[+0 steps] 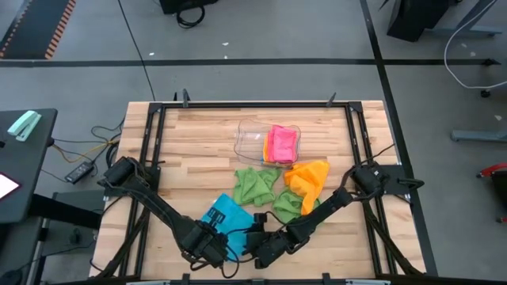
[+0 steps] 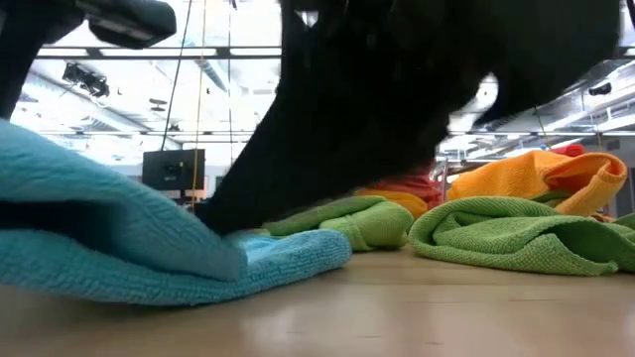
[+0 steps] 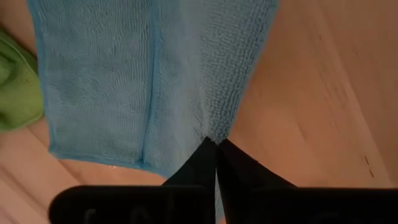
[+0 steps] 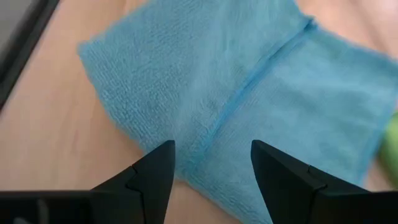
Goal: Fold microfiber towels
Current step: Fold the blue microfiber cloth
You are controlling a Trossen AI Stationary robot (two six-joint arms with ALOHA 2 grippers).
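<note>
The blue towel (image 1: 230, 218) lies near the counter's (image 1: 198, 150) front edge, soft and limp, best taken by its hem, where the left claw (image 3: 216, 144) is clamped while the right claw (image 4: 212, 163) hovers, fingers apart.

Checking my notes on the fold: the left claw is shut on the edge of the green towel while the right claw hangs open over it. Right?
Not quite: the towel is blue, not green. The left wrist view shows the left claw shut on the blue towel edge; the right claw hangs open over it.
</note>
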